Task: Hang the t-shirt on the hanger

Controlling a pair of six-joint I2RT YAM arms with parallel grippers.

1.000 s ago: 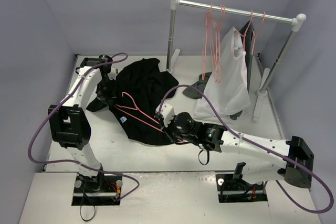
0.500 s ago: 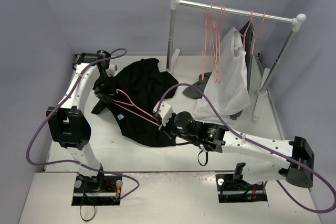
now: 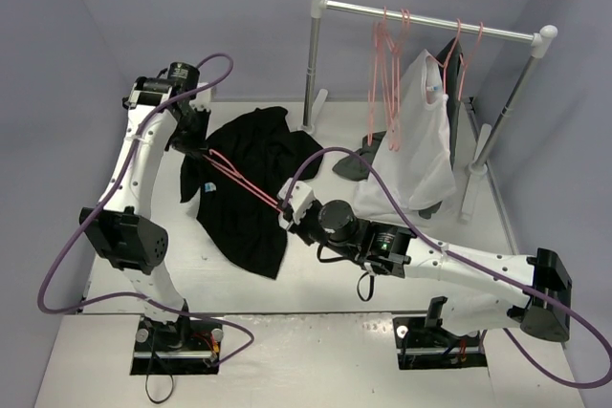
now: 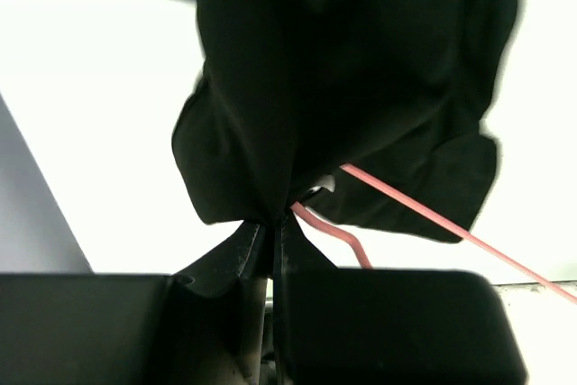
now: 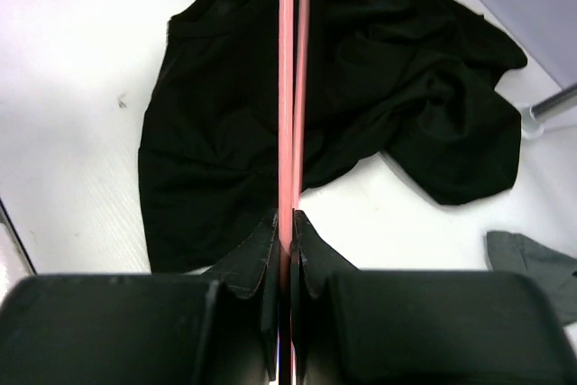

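Hanging from the left tool (image 4: 270, 225), the t-shirt (image 4: 361, 69) drapes under the hanger (image 5: 287, 87).

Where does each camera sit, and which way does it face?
Top external: above and behind the bases, looking down on the table; left arm and right arm show whole.
Left wrist: on that arm's wrist, looking along the left end effector, shut on the t-shirt.
Right wrist: likewise, looking along the right end effector, shut on the hanger.
Shared: all three show t-shirt and hanger.
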